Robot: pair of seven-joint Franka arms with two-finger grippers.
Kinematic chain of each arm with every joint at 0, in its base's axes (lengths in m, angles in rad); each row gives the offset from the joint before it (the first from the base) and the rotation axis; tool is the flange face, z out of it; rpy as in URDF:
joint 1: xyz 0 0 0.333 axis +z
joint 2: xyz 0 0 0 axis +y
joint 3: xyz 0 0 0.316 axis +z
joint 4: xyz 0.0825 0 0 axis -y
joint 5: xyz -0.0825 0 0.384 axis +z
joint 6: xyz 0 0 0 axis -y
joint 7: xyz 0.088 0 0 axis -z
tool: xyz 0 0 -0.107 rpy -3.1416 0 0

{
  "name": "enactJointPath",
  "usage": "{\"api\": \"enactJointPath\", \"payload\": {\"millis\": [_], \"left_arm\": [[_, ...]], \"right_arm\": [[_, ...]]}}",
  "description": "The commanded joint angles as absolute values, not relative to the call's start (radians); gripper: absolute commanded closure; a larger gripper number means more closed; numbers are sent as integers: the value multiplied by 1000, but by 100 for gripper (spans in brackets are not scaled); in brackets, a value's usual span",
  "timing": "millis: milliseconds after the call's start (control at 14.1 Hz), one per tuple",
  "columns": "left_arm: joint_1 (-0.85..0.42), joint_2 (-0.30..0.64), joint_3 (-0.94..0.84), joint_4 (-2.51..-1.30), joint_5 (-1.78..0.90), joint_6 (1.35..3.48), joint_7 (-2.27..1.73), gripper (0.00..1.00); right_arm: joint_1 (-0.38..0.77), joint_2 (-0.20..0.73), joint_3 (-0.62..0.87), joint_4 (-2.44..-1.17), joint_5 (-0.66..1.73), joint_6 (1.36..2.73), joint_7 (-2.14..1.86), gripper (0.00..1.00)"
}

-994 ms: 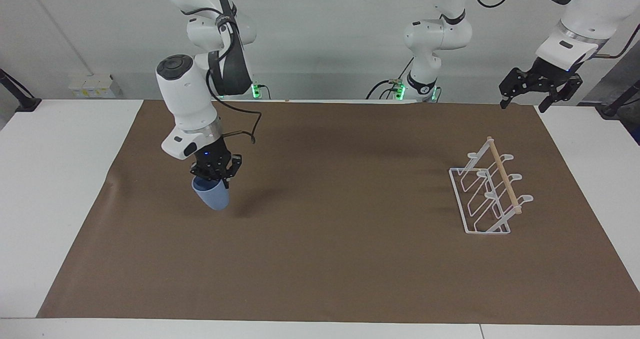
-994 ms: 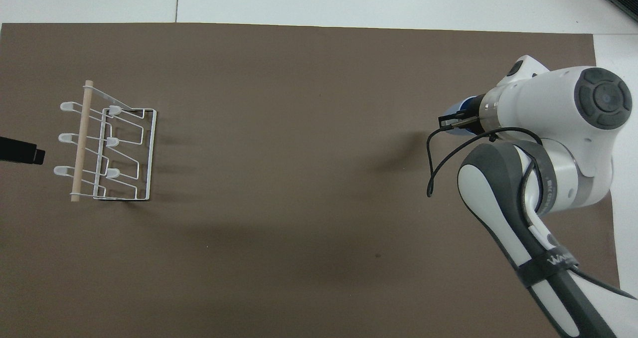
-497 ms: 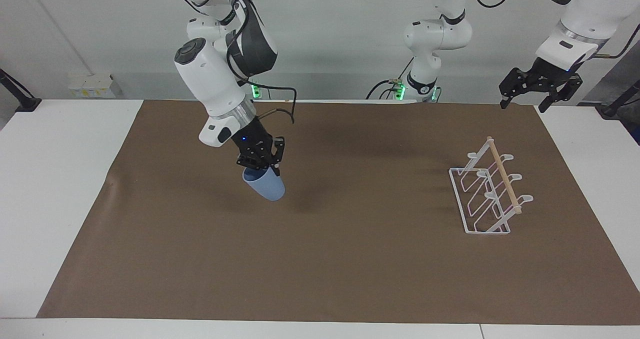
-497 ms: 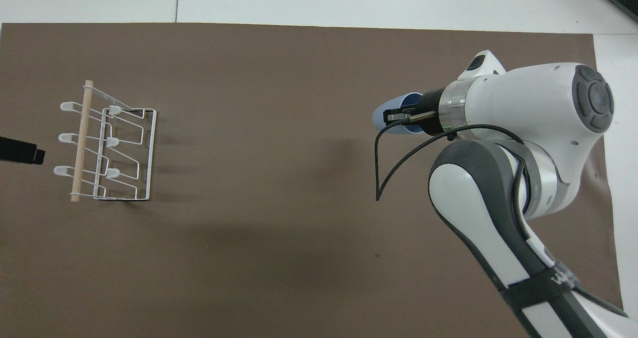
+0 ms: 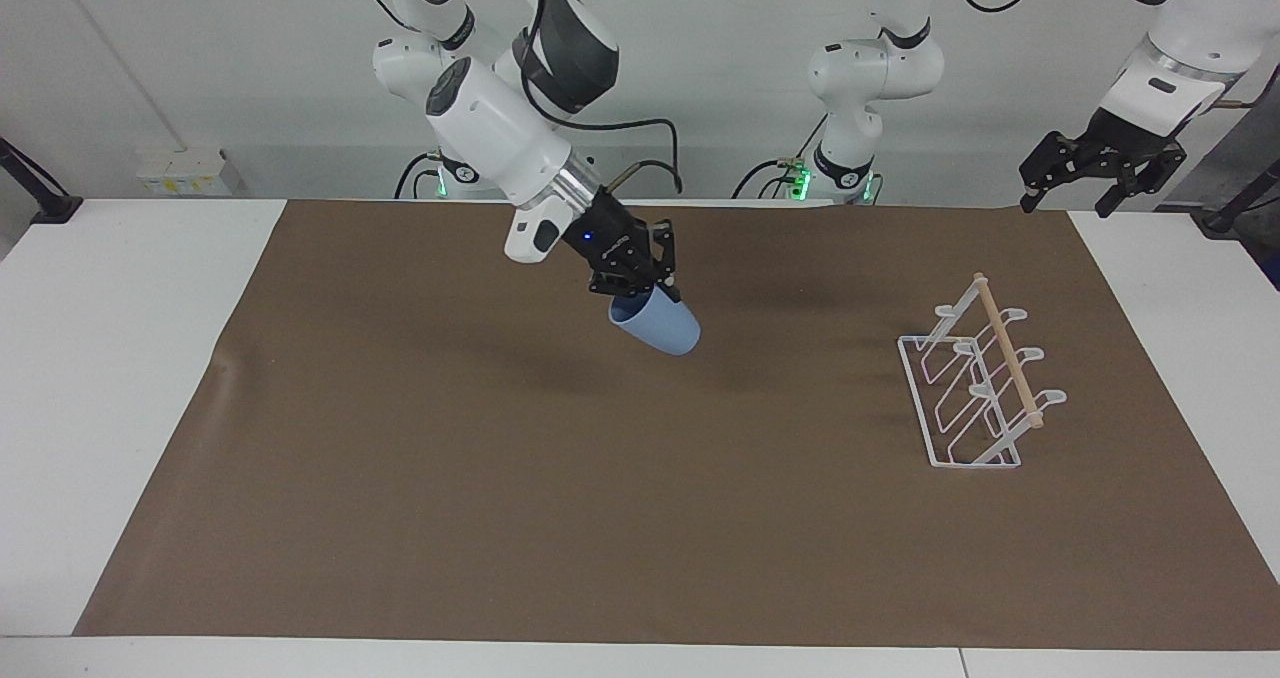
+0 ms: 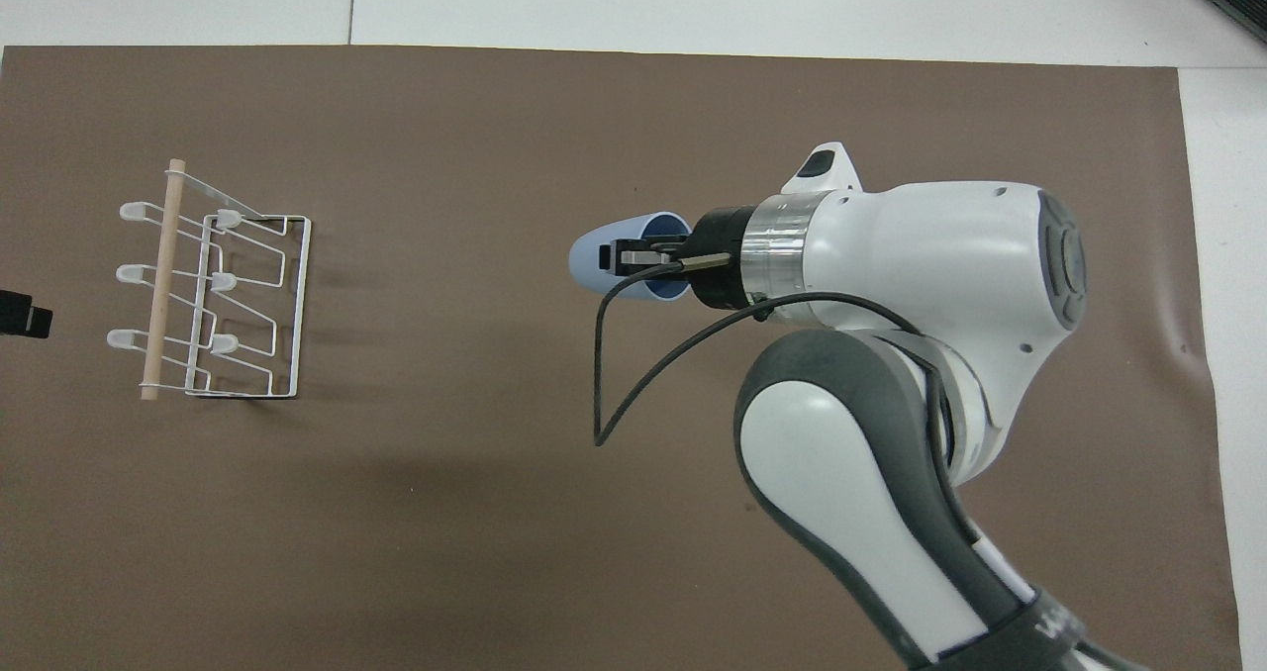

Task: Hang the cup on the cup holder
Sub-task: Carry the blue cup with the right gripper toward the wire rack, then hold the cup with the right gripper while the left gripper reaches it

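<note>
Over the middle of the brown mat [image 5: 420,518] I have the right gripper [image 5: 637,280] up in the air, its fingers clamped on the rim of the cup [image 5: 658,324]. One finger [image 6: 633,254] sits inside the mouth, as the overhead view shows, the other against the outside wall. That cup is light blue, tilted well over, its closed bottom pointing down and toward the left arm's end of the table, its open mouth turned up toward my gripper. It hangs clear of the mat, with its shadow on the cloth beneath. A black cable loops off the right wrist. Toward the left arm's end of the mat I see the rack [image 5: 975,386], white wire with a wooden rod along its top, standing on its flat base, well apart from the cup. No cup hangs on its prongs. My left gripper [image 5: 1100,170] waits high over the table corner at its own end, fingers spread apart, holding nothing
</note>
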State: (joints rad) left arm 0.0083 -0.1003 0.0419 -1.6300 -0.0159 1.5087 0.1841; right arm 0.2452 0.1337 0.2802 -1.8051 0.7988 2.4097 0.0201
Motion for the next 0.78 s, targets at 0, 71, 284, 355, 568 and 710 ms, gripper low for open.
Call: {"api": "enactJointPath", "payload": {"millis": [0,71,284,355,568,710], "left_arm": [[3,-135,29,-1667,-37,1499,221,0],[-1,-135,29,-1669,-67,1503,291,0],[-23,-140,25,-1689,-128,1531,643,0],[-32,-155,25,-1715,-167,1543,757,0],[-127,-172,25,-1762,-202,1626,1029,0],[-182,-173,26,-1766,-202,1631,1127,0]], "right_arm": [[320,135,284,-1799,931,2523,100,100],[345,137,284,-1799,980,2566,103,100],[379,130,288,-1789,1129,2608,115,100],[379,126,310,-1784,1158,2608,132,100],[380,114,334,-1763,1184,2611,242,100],[380,100,339,-1763,1183,2611,268,100]]}}
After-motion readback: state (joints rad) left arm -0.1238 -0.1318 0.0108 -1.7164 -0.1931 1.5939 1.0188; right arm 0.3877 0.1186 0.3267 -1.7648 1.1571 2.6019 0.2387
